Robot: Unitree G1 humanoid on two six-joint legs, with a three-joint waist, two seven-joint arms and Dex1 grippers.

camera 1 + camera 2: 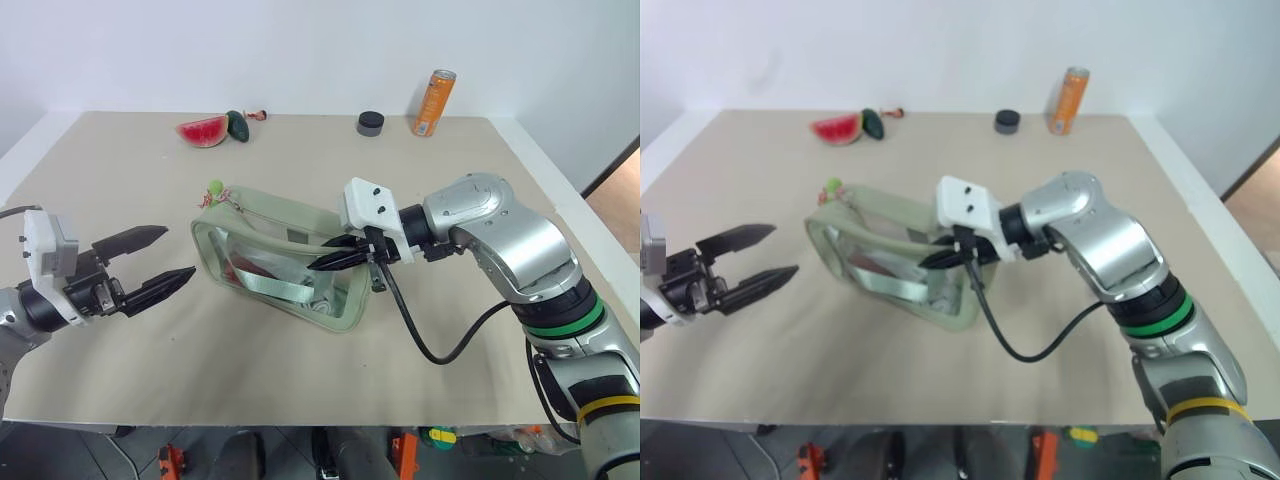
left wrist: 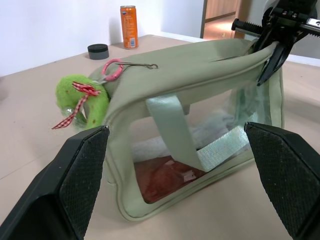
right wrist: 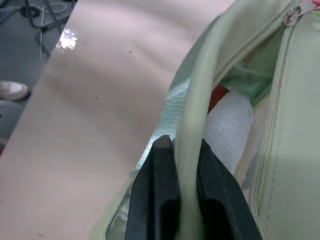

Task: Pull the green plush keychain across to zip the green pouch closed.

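Right gripper (image 1: 333, 262) pinched the pouch's (image 1: 285, 256) open top edge, red and grey contents inside; left gripper (image 1: 160, 258) gaped empty.

The right arm (image 1: 510, 245) is shiny silver and round, like big metal balls joined together. It has a black ring and a bright green ring low down, and a yellow ring under that. A white block (image 1: 375, 215) with small black screws sits at its wrist. A black cable (image 1: 420, 335) loops out from it. The left gripper (image 1: 140, 265) has two black pointy fingers with bumpy pads and a white block behind.
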